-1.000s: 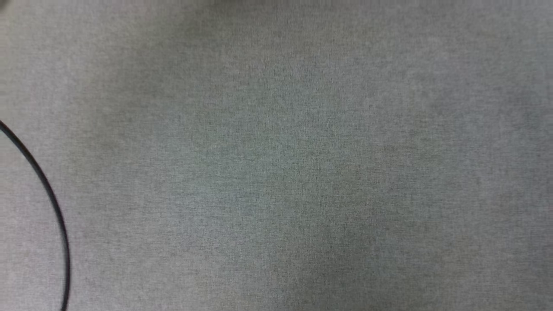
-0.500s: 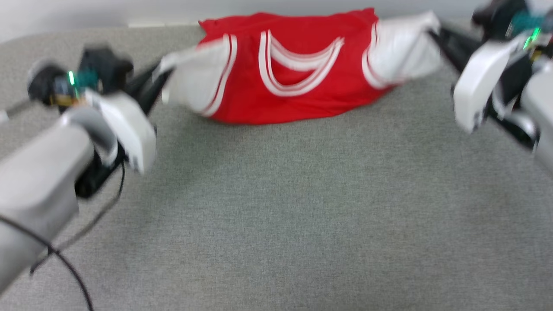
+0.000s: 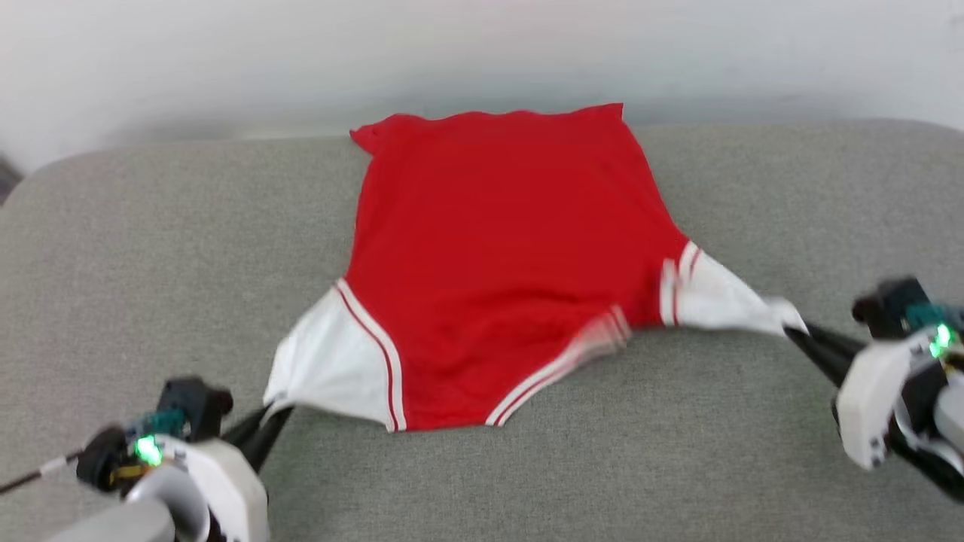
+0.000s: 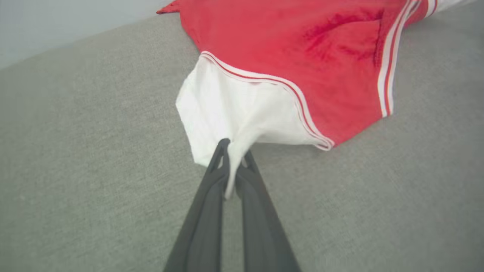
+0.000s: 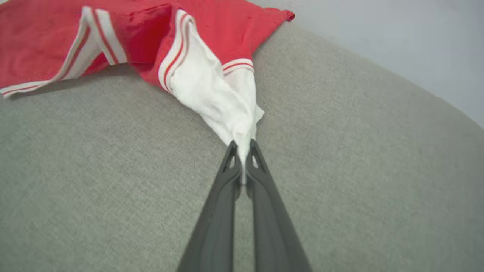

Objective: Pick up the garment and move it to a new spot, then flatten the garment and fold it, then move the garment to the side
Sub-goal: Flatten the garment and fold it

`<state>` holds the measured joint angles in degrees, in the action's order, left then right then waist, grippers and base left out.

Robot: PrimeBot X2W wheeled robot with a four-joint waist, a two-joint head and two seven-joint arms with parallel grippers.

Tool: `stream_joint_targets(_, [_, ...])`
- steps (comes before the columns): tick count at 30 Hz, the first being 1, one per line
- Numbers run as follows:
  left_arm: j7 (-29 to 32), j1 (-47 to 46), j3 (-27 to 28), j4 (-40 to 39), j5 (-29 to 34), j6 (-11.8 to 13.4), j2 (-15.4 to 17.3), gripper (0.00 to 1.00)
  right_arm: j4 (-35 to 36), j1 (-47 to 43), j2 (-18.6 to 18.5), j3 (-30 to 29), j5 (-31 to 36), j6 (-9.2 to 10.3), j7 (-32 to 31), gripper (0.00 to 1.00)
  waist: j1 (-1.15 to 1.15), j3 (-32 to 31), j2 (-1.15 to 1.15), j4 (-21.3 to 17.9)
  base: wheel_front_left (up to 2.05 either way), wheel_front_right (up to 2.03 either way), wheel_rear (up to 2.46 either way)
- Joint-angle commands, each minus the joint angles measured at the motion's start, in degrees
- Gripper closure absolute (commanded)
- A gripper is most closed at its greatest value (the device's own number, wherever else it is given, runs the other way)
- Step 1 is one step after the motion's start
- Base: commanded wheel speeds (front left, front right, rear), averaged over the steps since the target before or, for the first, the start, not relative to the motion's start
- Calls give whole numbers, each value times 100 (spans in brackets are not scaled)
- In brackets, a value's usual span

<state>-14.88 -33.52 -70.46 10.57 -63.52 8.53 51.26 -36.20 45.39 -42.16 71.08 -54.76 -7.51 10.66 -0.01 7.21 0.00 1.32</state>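
The garment (image 3: 497,256) lies spread mid-frame on the grey surface (image 3: 678,467), plain red side up. At lower left, the left gripper (image 3: 273,414) clamps one white sleeve (image 3: 324,361). At right, the right gripper (image 3: 792,331) clamps the other.

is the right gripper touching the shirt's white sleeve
Touching. The right wrist view shows the right gripper, jaws shut, pinching the white sleeve of the garment.
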Motion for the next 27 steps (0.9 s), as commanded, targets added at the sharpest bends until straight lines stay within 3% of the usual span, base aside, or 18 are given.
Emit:
stream_joint_targets(1, [-29, 238, -11, -85, -79, 77, 53, 100, -24, -250, -66, -26, -50, 4, 57, 100, 1, -138, 0, 2, 0, 0, 0])
stream_joint_targets(14, [-40, 1682, 6, -752, -433, 703, 568, 100, 561, -2252, -773, -228, -110, 5, 95, 100, 1, -549, 0, -38, 0, 0, 0])
stream_joint_targets(23, [-38, 2225, 312, -1024, -377, 984, 558, 100, 1189, -3265, -1064, -740, -98, 5, -339, 100, 1, -473, 0, -23, 0, 0, 0])
stream_joint_targets(24, [-38, 2232, 369, -1058, -342, 1000, 530, 100, 1209, -3254, -1040, -869, -51, 6, -358, 86, 1, -445, 0, -27, 0, 0, 0])
stream_joint_targets(25, [-38, 2222, 419, -1103, -300, 1006, 498, 100, 1232, -3237, -1011, -972, -3, 6, -404, 29, 1, -414, 0, -26, 0, 0, 0])
stream_joint_targets(26, [-38, 2202, 543, -1165, -301, 1015, 441, 100, 1273, -3180, -987, -1106, 65, 6, -432, 0, 1, -380, 0, -22, 0, 0, 0])
stream_joint_targets(27, [-39, 2195, 650, -1220, -297, 1014, 400, 100, 1316, -3105, -979, -1257, 135, 5, -459, 0, 1, -345, 0, -18, 0, 0, 0])
